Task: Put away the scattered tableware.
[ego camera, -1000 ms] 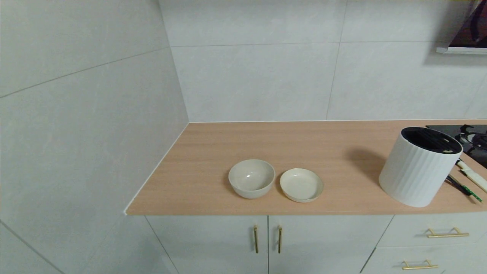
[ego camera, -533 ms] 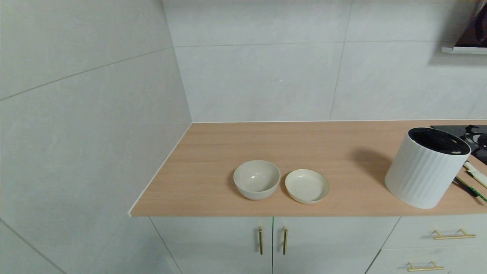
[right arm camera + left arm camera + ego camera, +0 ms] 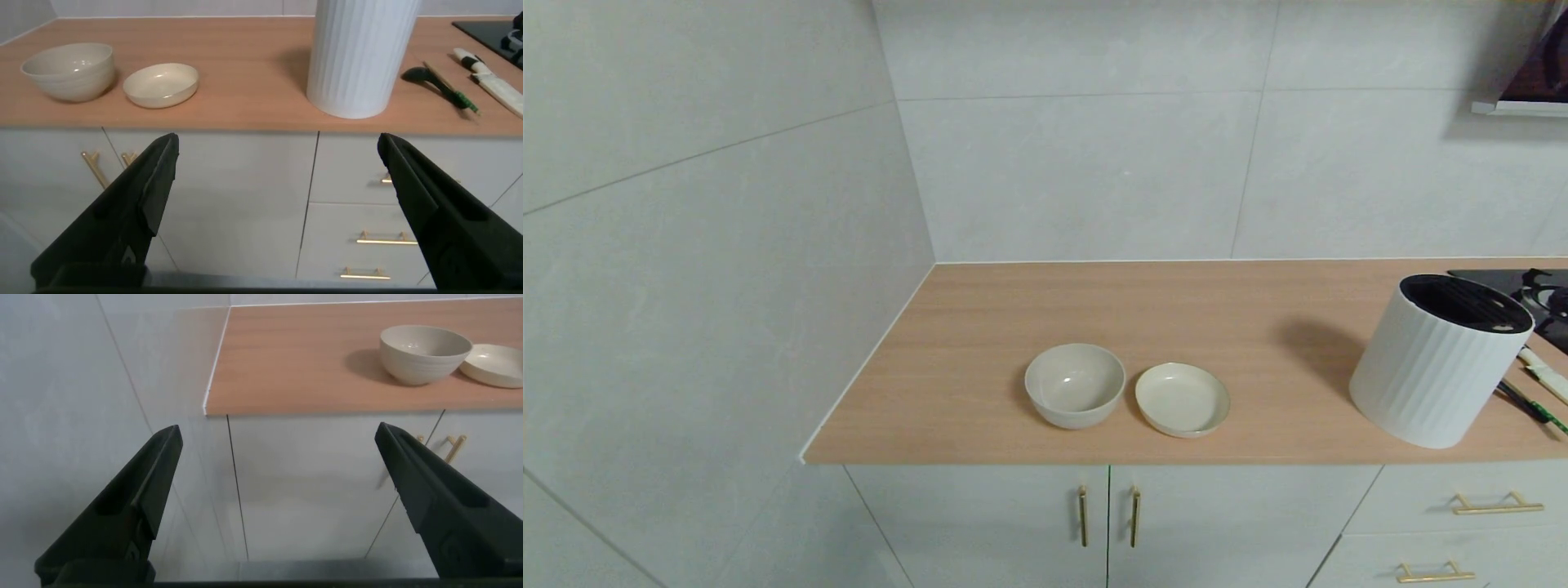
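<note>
Tableware on a wooden desk [image 3: 1176, 302] fitted into a tiled corner. Left end effector [image 3: 276, 437] is released, its two dark fingers [image 3: 143, 498] spread wide; it sits low in front of the white cabinet near the desk's left end, apart from everything on the desk. Near the desk's front edge stands an upright cream bowl [image 3: 1075, 385]. Just beside it on the right lies a shallow cream dish [image 3: 1183, 399]; the rims are close, and contact between them cannot be told. Below these, two cabinet doors carry a pair of upright gold handles [image 3: 1083, 516]. Well apart to the right stands a white ribbed holder [image 3: 1441, 363], cylindrical, with a black slotted top. Just beyond it lie a dark utensil [image 3: 1529, 404] with a green tip and a pale-handled utensil [image 3: 1543, 374], next to a black stove [image 3: 1543, 290]. Right end effector [image 3: 278, 147] is likewise released, fingers wide apart, low before the drawer fronts beneath the holder.
</note>
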Tool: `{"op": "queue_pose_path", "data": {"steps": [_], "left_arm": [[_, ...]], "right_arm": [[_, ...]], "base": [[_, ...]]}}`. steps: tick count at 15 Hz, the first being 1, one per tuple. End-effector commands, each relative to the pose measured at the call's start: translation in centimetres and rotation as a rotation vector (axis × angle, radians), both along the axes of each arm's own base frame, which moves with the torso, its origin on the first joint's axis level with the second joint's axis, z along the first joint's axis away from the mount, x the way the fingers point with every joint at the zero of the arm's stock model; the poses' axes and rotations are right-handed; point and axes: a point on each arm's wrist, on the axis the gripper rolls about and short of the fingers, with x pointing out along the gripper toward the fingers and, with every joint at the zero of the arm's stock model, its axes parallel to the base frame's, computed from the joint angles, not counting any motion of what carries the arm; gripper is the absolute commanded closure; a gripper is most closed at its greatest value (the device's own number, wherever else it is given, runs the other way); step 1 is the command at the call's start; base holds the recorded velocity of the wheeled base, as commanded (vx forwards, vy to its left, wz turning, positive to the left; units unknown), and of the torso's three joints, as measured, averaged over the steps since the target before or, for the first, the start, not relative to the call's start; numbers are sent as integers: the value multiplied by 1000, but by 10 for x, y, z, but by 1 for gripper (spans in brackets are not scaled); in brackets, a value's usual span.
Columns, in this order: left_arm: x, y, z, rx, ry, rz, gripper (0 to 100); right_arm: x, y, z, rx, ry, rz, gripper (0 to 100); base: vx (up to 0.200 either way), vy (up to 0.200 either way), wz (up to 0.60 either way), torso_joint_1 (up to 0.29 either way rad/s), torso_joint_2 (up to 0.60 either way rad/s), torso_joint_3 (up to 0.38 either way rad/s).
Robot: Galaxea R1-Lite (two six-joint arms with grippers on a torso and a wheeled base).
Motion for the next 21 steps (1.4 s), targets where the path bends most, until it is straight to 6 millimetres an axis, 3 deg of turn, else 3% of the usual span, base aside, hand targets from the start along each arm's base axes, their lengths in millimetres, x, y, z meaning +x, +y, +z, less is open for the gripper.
{"op": "queue_pose_path", "data": {"steps": [1,5,21], "left_arm": [[0,0,0,0,0,0,0],[0,0,0,0,1,0,0],[0,0,0,0,0,0,0]], "right_arm": [[0,0,0,0,1,0,0],[0,0,0,0,1,0,0],[0,0,0,0,1,0,0]], "base": [[0,0,0,0,0,0],[0,0,0,-118,257,129],[0,0,0,-226,522,295]]}}
